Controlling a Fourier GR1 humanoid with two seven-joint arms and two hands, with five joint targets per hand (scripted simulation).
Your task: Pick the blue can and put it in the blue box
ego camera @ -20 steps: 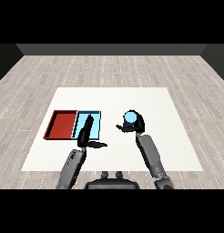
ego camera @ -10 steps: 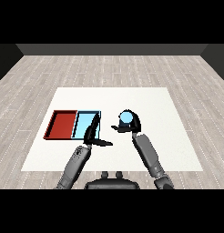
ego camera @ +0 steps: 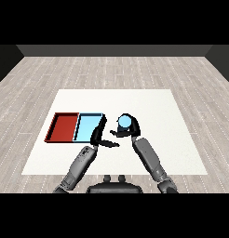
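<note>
Head view, item one: blue can (ego camera: 124, 122), upright, just right of frame centre, grasped by your right hand (ego camera: 129, 131), fingers curled round it. Item two: blue tray (ego camera: 88, 127), just left of the can, beside the red tray (ego camera: 64, 127) on the white tabletop (ego camera: 172, 116). Left hand (ego camera: 101, 138), fingers relaxed, lies between can and tray. Since the earlier frame, the can has shifted leftward toward the tray.
</note>
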